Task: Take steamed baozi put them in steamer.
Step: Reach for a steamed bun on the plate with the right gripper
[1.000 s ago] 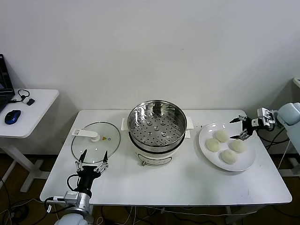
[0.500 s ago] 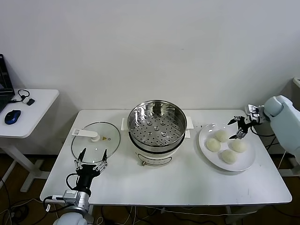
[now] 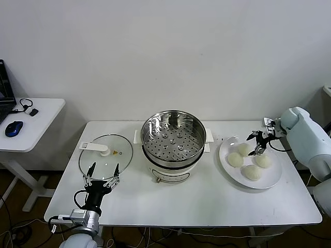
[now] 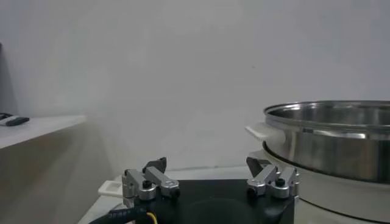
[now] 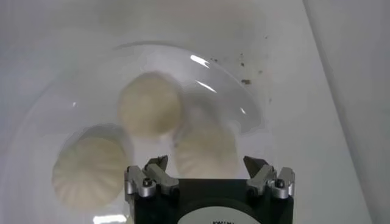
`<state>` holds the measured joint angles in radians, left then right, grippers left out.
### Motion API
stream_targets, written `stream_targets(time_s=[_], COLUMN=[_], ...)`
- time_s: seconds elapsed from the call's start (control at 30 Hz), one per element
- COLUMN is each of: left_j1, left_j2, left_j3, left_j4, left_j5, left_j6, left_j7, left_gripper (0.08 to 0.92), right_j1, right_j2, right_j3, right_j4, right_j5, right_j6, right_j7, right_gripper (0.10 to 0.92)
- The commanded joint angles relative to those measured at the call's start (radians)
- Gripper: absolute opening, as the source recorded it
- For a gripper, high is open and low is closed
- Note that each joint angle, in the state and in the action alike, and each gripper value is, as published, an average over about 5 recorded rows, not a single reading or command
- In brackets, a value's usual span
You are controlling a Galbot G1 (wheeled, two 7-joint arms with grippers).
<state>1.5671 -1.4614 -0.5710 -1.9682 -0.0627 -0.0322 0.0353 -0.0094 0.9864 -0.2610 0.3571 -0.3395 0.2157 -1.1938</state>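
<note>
The four buns point(image 3: 250, 161) lie together on the white plate point(image 3: 274, 181), on the right part of the white table point(image 3: 207, 199), all apart from the steamer point(image 3: 173, 143), which stands in the middle of the table with its holed tray bare. The right gripper point(image 3: 256, 143) hangs just above the plate, over the two buns at the far side, with its fingers spread wide and nothing between them; in the right wrist view one bun point(image 5: 205, 148) lies directly under the gap of this gripper point(image 5: 207, 167), another bun point(image 5: 149, 103) is just beyond it, and a third point(image 5: 89, 171) is to one side. The glass lid point(image 3: 105, 156) lies flat on the table at the left of the steamer. The left gripper point(image 3: 102, 174) waits low at the near edge of the lid, its fingers also apart and holding nothing
</note>
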Motion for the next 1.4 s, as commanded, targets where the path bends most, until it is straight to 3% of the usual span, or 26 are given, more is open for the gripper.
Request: stream_targets(time_s=[0.03, 0.8, 1.07, 1.4], left_j1=[0.001, 0.002, 0.001, 0.0], left_j2=[0.0, -0.004, -0.005, -0.005], left_j3=[0.0, 0.002, 0.002, -0.001], left_j4=[0.001, -0.001, 0.0, 0.0], left_j5=[-0.002, -0.007, -0.01, -0.013], left_j6=[0.001, 0.0, 0.0, 0.001], left_j7=[0.0, -0.001, -0.001, -0.002], left_gripper=[0.823, 0.823, 0.823, 0.823], right_j1=[0.001, -0.013, -0.019, -0.012], right_j2=[0.025, 0.036, 0.038, 0.028], right_j3=[0.036, 0.103, 0.115, 0.107], right_j4=[-0.03, -0.056, -0.057, -0.03], right_j5=[-0.05, -0.121, -0.124, -0.092], right_j6=[0.001, -0.012, -0.011, -0.006], right_j7=[0.007, 0.035, 0.038, 0.02], right_gripper=[0.823, 0.821, 0.743, 0.726])
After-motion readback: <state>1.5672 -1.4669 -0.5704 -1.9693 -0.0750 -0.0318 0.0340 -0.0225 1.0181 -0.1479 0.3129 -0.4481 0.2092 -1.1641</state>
